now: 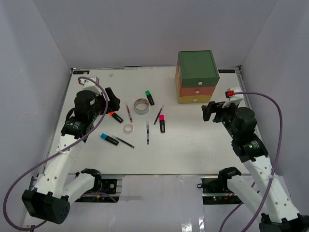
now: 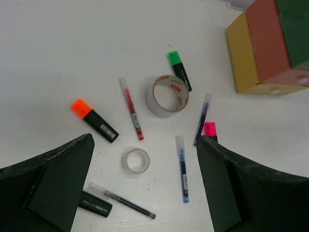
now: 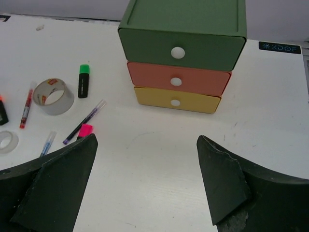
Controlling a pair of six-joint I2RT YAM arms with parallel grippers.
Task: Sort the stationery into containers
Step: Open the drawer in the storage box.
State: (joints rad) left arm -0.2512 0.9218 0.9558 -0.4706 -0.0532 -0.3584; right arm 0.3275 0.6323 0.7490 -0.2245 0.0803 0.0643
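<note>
Stationery-wise: looking at a full scatter across the left-middle of the tabletop (image 1: 193,140), with nothing in a drawer yet.

Starting at the left jaws: spread wide, holding nothing, hovering over the pile. Right below, roughly centred between them, the whitish tape roll (image 2: 135,160), with the blue pen (image 2: 182,168) just beside it and the black pen (image 2: 123,200) near. Further out: orange-capped highlighter (image 2: 94,120), red pen (image 2: 132,108), grey tape roll (image 2: 167,95) with the green-capped highlighter (image 2: 179,70) just beside it, then purple pen (image 2: 202,118) and pink-capped highlighter (image 2: 210,129).

Over to the right jaws: also wide and empty, pointed at the drawer unit (image 1: 195,77), well apart from the pile. Green drawer (image 3: 181,36) over orange drawer (image 3: 203,81) over yellow drawer (image 3: 149,96), all three shut by the look of it.

Would guess the step in hand is getting a drawer open before picking anything. So: centre the right jaws on one white knob (image 3: 177,52), close gently, pull straight out, never sideways. Probably light enough to drag the whole unit along, so go slow. For the left, start with a chunky highlighter, gripped across the body. Save the thin pens for later, likely fiddly lying flat.
</note>
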